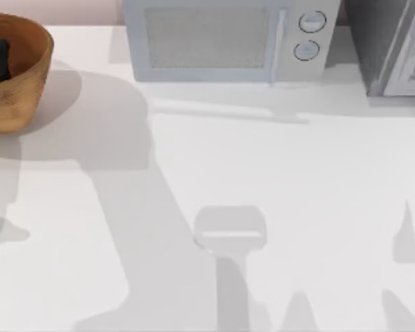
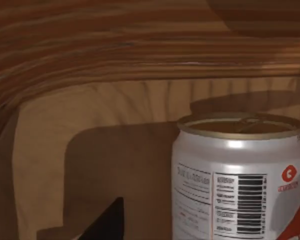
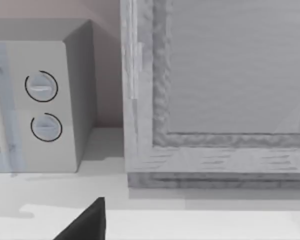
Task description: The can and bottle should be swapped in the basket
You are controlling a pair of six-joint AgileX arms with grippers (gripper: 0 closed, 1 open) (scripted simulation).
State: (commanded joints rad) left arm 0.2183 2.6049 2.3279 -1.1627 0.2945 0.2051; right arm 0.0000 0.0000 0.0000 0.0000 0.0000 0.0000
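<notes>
Reaching into the basket (image 2: 90,60), the left end effector (image 2: 107,222) sits low beside the can (image 2: 240,185), which stands upright against the wooden wall; I cannot tell whether it is spread or pinched. The step looks like fetching the can out, so the next move calls for centring on it. Near the microwave (image 3: 45,105), the right end effector (image 3: 85,222) idles.
</notes>
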